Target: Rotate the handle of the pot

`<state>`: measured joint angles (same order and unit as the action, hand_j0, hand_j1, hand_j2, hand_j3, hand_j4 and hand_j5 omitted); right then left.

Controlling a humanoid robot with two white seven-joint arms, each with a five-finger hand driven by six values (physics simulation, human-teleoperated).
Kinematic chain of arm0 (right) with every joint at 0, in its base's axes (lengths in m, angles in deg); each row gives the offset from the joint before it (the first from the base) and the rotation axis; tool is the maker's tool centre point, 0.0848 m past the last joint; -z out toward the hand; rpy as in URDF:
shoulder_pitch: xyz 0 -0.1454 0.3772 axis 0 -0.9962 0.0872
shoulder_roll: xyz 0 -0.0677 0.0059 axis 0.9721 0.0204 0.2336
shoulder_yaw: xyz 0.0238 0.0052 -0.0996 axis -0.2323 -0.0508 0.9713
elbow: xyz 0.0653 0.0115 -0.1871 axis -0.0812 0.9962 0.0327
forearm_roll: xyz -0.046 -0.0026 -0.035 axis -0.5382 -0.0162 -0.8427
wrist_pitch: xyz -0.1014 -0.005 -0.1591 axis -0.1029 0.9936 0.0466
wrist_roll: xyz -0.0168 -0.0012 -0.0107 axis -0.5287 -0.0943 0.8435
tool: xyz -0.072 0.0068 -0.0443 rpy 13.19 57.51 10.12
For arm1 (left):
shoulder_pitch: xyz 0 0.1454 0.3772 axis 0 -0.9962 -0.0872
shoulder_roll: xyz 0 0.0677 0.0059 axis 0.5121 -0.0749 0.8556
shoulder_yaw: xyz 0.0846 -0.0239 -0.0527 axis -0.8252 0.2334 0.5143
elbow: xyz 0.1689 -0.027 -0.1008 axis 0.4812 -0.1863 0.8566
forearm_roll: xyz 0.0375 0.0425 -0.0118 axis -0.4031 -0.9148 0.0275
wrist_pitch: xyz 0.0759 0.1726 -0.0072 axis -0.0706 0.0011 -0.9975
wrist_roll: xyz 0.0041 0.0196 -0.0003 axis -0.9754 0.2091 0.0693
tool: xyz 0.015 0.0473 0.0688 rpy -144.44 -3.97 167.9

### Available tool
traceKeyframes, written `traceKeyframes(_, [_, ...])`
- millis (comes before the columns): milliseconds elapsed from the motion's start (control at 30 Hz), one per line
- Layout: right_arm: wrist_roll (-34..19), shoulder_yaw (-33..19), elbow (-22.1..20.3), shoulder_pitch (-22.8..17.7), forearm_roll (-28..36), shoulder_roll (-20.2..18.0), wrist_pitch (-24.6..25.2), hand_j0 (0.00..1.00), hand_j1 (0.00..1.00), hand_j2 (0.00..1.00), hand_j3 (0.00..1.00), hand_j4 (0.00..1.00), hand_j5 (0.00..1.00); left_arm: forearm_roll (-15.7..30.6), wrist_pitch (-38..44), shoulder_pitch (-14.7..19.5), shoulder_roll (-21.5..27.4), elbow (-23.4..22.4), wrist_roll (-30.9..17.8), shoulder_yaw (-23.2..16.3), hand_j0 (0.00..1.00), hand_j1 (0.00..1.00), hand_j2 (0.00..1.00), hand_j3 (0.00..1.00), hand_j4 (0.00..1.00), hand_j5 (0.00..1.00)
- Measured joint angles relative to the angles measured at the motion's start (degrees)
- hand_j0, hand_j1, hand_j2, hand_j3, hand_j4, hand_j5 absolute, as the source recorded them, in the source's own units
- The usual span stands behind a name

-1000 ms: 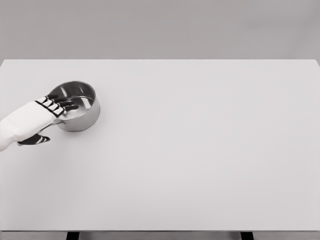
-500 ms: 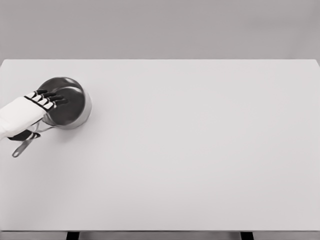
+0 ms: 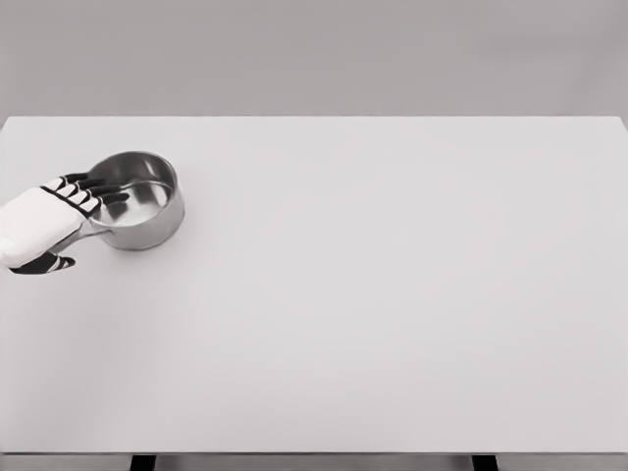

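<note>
Looking at the pot now, you'll see it sitting flat again near the table's far-left corner, at about ten o'clock from the table's middle, mouth up and shiny inside. Half a second ago it was tipped toward the camera with its dark inside facing you and the thin handle poking out toward seven o'clock below the wrist; a second ago it stood a little farther right. So the pot has rocked up and dropped back, and slid slightly left overall.

Your left hand comes in from nine o'clock and covers the pot's near-left side. Its fingers lie straight over the rim, reaching into the bowl, while the thumb hangs below, apart from them. The handle is hidden under the palm, so you cannot tell whether anything is clamped on it; it looks more like a press on the rim than a grip.

My judgement: the handle still points roughly toward seven or eight o'clock, so little turning has been won. Watch for another tip if you push on the rim. The right hand is out of sight
</note>
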<state>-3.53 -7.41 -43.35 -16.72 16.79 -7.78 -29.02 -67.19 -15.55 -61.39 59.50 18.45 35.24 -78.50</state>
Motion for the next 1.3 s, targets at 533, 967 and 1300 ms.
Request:
traceKeyframes(533, [-0.01, 0.0, 0.0, 0.0, 0.0, 0.0, 0.0, 1.0, 1.0, 1.0, 1.0, 1.0, 1.0, -7.78, 1.02, 0.44, -0.99, -0.23, 0.0, -0.01, 1.0, 1.0, 1.0, 1.0, 1.0, 1.0])
traceKeyframes(967, [-0.01, 0.0, 0.0, 0.0, 0.0, 0.0, 0.01, 1.0, 1.0, 1.0, 1.0, 1.0, 1.0, -9.04, 2.39, 1.23, -0.92, -0.54, 0.0, 0.05, 1.0, 1.0, 1.0, 1.0, 1.0, 1.0])
traceKeyframes(1300, [-0.01, 0.0, 0.0, 0.0, 0.0, 0.0, 0.0, 1.0, 1.0, 1.0, 1.0, 1.0, 1.0, -9.06, 2.56, 3.43, -0.91, -2.88, 0.0, -0.06, 1.0, 1.0, 1.0, 1.0, 1.0, 1.0])
